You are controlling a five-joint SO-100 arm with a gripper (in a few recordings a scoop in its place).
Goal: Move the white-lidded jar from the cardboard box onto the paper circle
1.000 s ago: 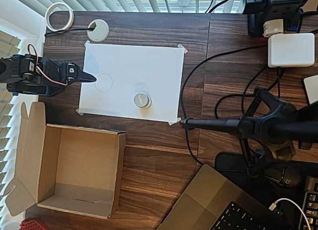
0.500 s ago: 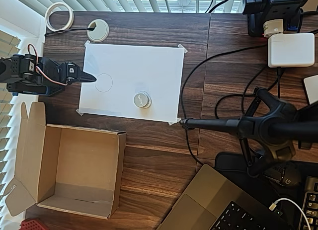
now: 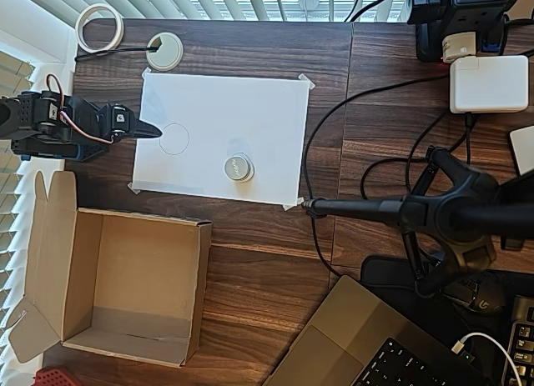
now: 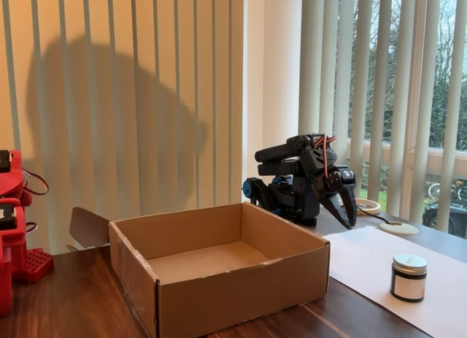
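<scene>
So the cardboard box (image 4: 219, 269) up front is empty. The white-lidded jar (image 3: 238, 167) already sits on the white sheet (image 3: 250, 111) taped to the tabletop (image 3: 267, 253), probably so it won't slide. But the jar sits at about 4 o'clock from the paper circle (image 3: 174, 138), not in it. The end effector (image 3: 152, 131), fingers pressed together and empty, is parked at the sheet's 9 o'clock edge.
</scene>
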